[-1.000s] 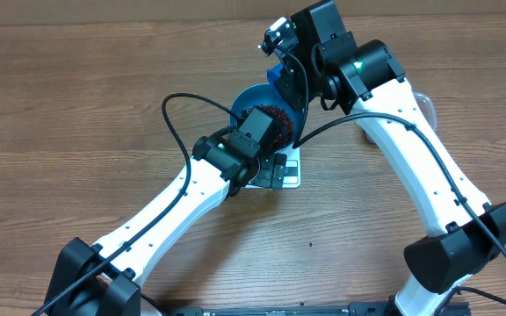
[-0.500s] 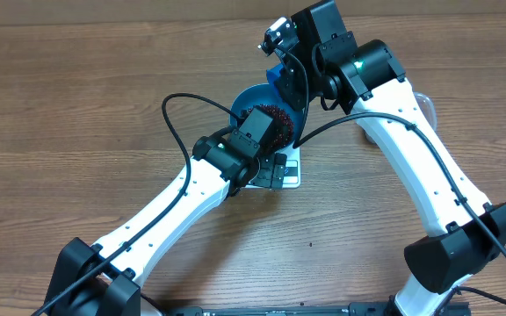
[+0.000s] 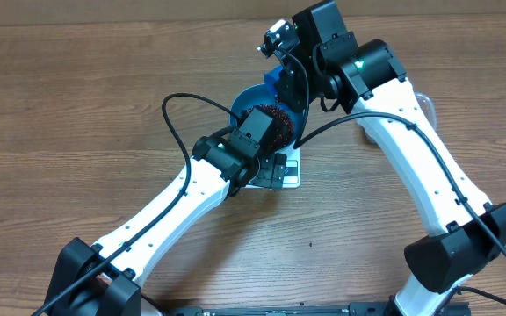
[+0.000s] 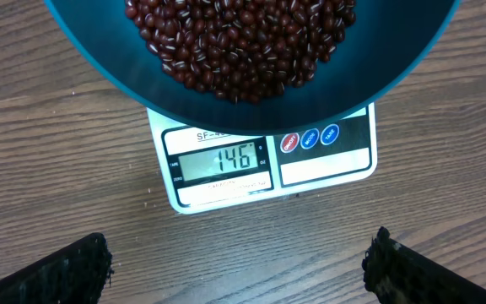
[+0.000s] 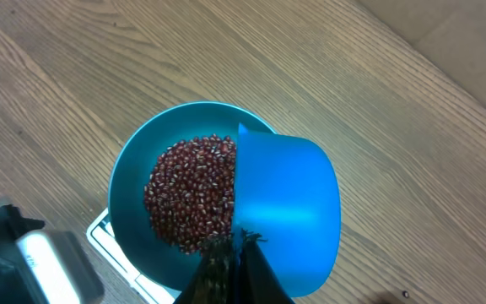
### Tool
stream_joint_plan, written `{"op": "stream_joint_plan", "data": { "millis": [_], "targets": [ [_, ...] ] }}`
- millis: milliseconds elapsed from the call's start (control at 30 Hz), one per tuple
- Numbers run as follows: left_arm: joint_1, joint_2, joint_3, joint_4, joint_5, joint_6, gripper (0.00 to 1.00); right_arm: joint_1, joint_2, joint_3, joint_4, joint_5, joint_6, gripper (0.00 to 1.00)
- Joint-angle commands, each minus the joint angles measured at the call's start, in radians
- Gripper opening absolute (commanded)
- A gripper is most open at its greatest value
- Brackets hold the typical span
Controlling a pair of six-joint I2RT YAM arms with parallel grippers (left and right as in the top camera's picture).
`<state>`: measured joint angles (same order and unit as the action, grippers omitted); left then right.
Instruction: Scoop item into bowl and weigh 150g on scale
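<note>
The blue bowl [image 4: 125, 80] stands on the white scale [image 4: 327, 165], whose display [image 4: 222, 160] reads 146. Dark red-brown beans [image 4: 234, 42] lie heaped inside the bowl [image 5: 129, 190]. My left gripper [image 4: 239, 270] hovers open above the bare wood in front of the scale, its fingers [image 4: 66, 270] wide apart with nothing between them. My right gripper [image 5: 239, 249] is shut on the handle of a small blue scoop [image 5: 289, 211], held tilted over the right side of the bowl beside the beans [image 5: 192, 190]. In the overhead view both arms partly cover the bowl [image 3: 251, 95].
A clear plastic tub [image 3: 424, 101] peeks out behind the right arm at the right. The left arm's black cable [image 3: 172, 123] loops over the table left of the bowl. Bare wooden table [image 3: 77, 96] lies all around.
</note>
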<state>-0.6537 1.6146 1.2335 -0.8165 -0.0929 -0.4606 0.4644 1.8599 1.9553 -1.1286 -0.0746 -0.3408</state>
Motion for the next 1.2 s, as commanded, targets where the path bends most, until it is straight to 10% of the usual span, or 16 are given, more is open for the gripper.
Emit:
{"op": "stream_joint_plan", "data": {
  "millis": [0,1167],
  "targets": [
    [-0.001,0.009,0.011,-0.001,0.008,0.019,1.00,-0.013,-0.025,0.027,0.003,-0.006,-0.001,0.04],
    [-0.001,0.009,0.011,-0.001,0.008,0.019,1.00,-0.019,-0.017,0.021,0.008,-0.024,0.019,0.04]
  ]
}}
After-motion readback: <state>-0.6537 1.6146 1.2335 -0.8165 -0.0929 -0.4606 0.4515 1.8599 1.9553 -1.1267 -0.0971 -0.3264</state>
